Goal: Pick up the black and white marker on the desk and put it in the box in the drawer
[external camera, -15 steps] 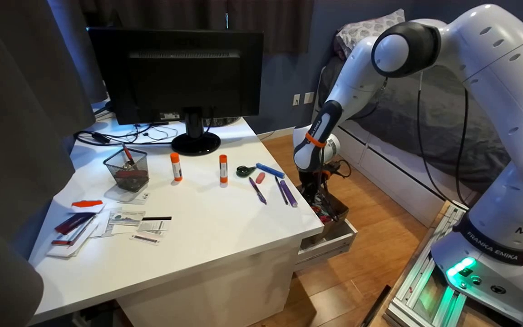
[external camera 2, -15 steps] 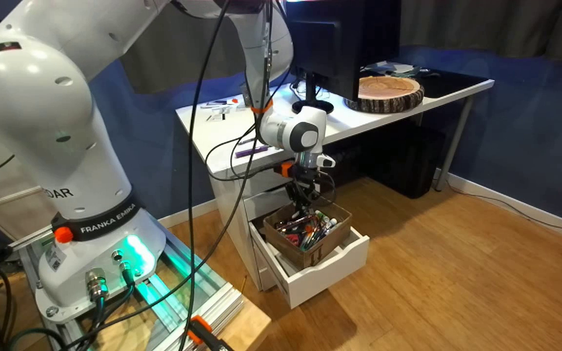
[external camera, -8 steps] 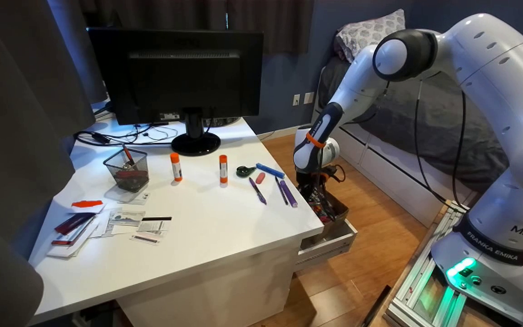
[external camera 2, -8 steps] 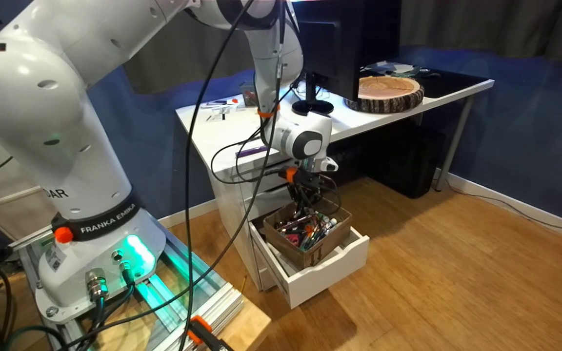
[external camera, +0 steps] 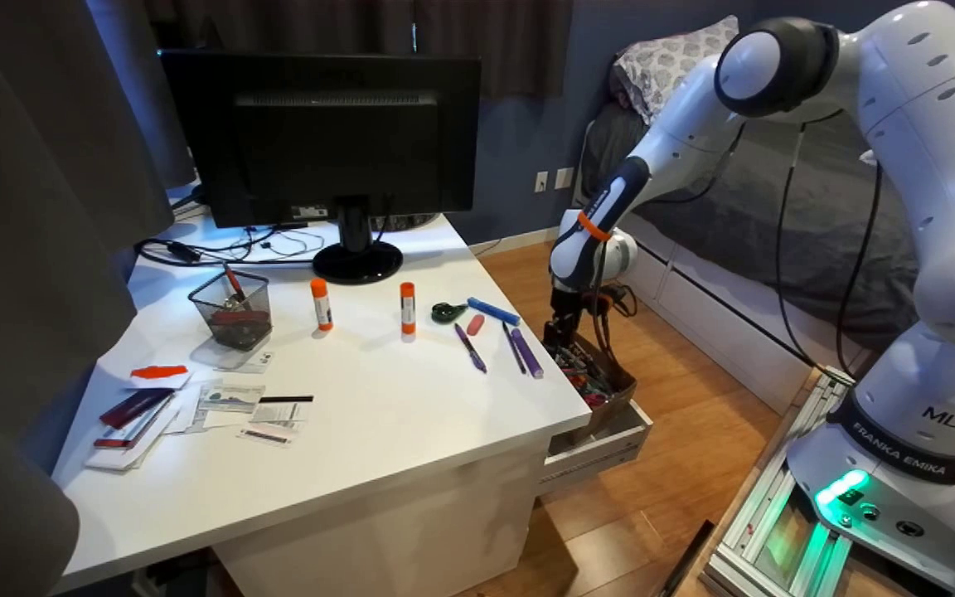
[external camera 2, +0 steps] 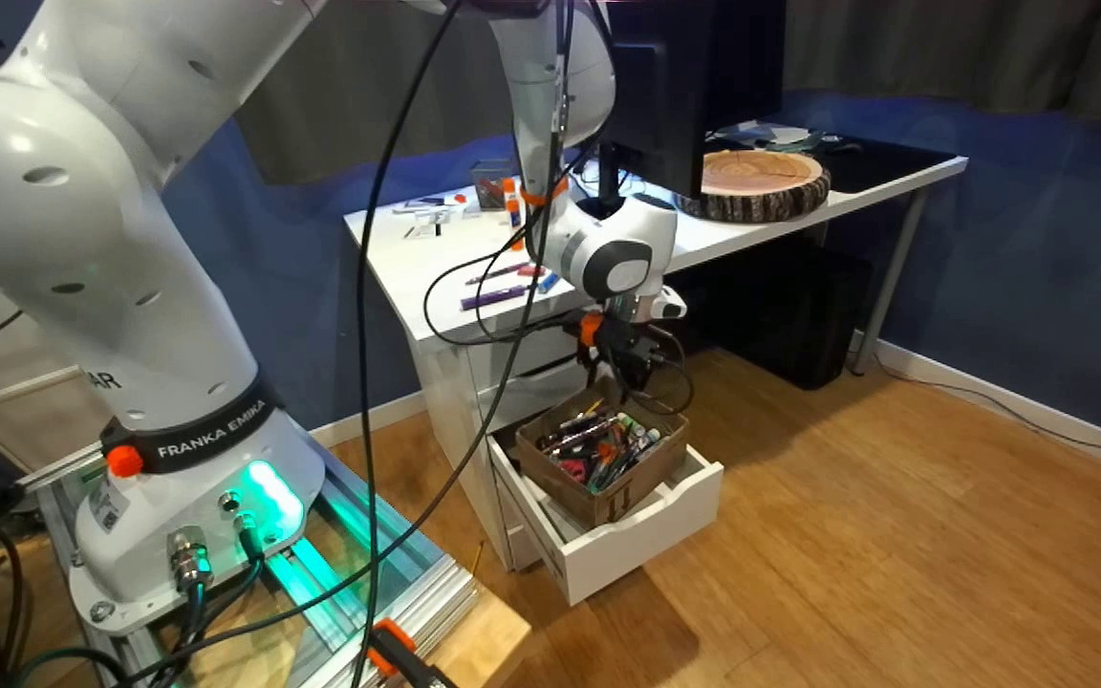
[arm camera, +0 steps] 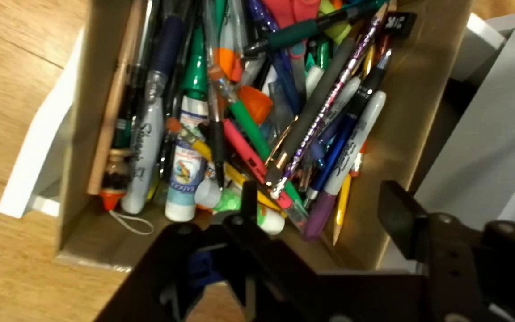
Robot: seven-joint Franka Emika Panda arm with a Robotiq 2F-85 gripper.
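Observation:
The cardboard box [external camera 2: 646, 478] stands in the pulled-out white drawer [external camera 2: 651, 549], full of pens, pencils and markers. My gripper [arm camera: 319, 197] hangs over one end of that box, its black fingers [arm camera: 396, 210] well apart and nothing held between them. Below the gap lie a grey Sharpie with a purple cap [arm camera: 321, 217] and a yellow pencil [arm camera: 342, 205]. I cannot tell which of the mixed pens is the black and white marker. On the white desk [external camera: 378, 414] lies a thin dark pen [external camera: 514, 348], too small to identify.
Near the desk's edge lie a purple marker [external camera: 527, 354], a purple pen [external camera: 471, 348], a blue marker [external camera: 493, 312] and a pink eraser [external camera: 476, 324]. Two glue sticks [external camera: 408, 308] stand farther in. The desk corner [external camera: 585, 410] is close beside the arm.
The hand has risen a little. Its fingers have come apart. More of the box's contents shows under it than before.

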